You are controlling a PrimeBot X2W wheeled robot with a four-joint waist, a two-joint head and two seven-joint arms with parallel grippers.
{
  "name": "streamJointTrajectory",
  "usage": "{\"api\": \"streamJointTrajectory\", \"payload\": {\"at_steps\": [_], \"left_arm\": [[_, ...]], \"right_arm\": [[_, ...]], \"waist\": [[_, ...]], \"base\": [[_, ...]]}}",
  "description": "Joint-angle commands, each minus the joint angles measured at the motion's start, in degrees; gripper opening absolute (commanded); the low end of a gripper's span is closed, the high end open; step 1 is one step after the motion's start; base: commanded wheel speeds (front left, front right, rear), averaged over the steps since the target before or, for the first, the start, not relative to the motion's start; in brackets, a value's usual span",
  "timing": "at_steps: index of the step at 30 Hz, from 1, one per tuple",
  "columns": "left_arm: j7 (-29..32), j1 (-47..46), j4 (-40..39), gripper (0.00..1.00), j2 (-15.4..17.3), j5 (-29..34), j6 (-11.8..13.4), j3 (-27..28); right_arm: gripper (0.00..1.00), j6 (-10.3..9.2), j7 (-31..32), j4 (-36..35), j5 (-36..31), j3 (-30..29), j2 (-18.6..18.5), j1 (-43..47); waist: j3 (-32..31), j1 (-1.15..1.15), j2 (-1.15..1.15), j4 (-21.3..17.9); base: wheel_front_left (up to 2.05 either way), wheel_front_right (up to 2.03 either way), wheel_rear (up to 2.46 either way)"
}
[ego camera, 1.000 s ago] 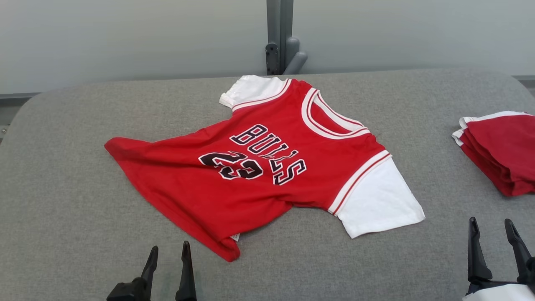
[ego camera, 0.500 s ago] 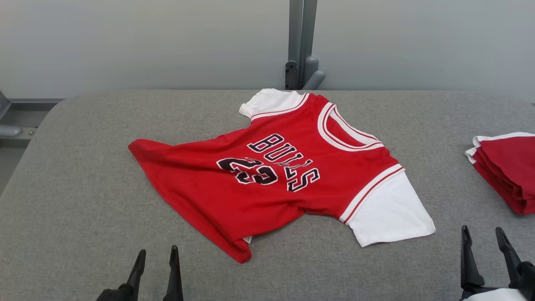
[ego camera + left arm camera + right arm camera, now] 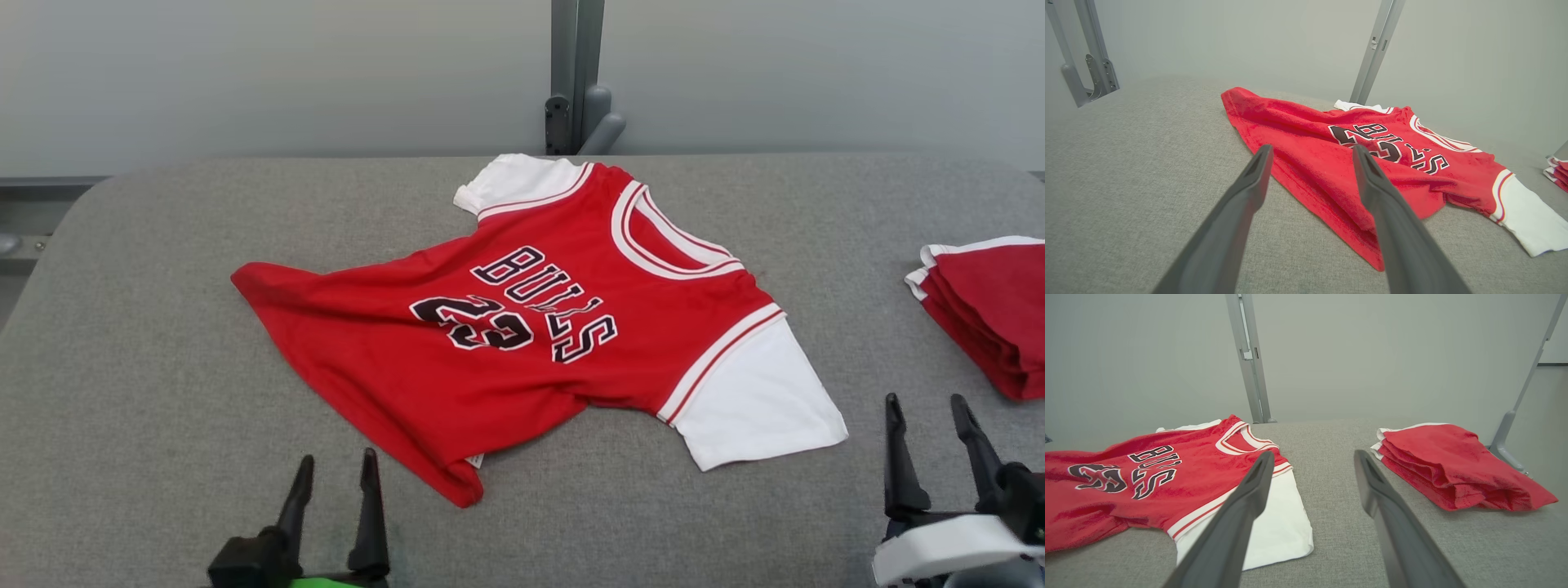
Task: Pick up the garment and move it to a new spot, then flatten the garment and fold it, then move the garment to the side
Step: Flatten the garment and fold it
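Both pairs of fingers stood parted and empty, with the left gripper and the right gripper hanging low over the near edge of the grey padded worktop and touching nothing. I judged the step in hand to be taking hold of the red Bulls jersey, and to do that well I wanted one grip at each end. The left fingers belonged on the near hem corner, and the right on the near white sleeve or the shoulder seam beside it. Both needed to pinch through both layers so the cloth lifted as one sheet without bunching further at the crease along its near side. The hem corner lay just beyond the left fingertips and a little to their right, close but apart. The sleeve lay ahead of the right fingers and off to their left, also apart. The jersey itself lay face up across the middle of the worktop, hem towards the left edge, collar towards the right, its far sleeve reaching the far edge. A folded pile of red garments sat at the right edge, well clear of it.
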Motion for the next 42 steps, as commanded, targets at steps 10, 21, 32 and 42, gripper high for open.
{"api": "streamJointTrajectory", "payload": {"at_steps": [10, 21, 32, 42], "left_arm": [[10.28, -7.45, 7.18, 1.0, 0.1, -4.4, 3.84, -9.94], [13.43, -11.68, 11.87, 1.0, 0.1, -8.74, 6.59, -15.56], [11.89, -13.96, 13.18, 1.0, 0.1, -13.14, 6.92, -19.17], [11.85, -15.6, 14.91, 1.0, 0.17, -13.26, 9.56, -19.93]], "right_arm": [[1.0, -0.04, 17.35, 13.68, -1.28, 8.58, -9.26, -13.94], [1.0, -0.06, 21.14, 24.03, 1.9, 16.31, -12.28, -20.23], [1.0, -0.04, 19.47, 28.32, 4.8, 19.99, -13.23, -22.28], [1.0, -0.05, 18.41, 29.72, 5.27, 21.08, -13.47, -23.35]], "waist": [[6.41, 0.0, 0.0, -0.93], [8.64, 0.0, 0.0, 0.39], [9.06, 0.0, 0.0, 0.36], [9.58, 0.0, 0.0, -0.75]], "base": [[0.0, 0.0, 0.0], [0.0, 0.0, 0.0], [0.0, 0.0, 0.0], [0.0, 0.0, 0.0]]}}
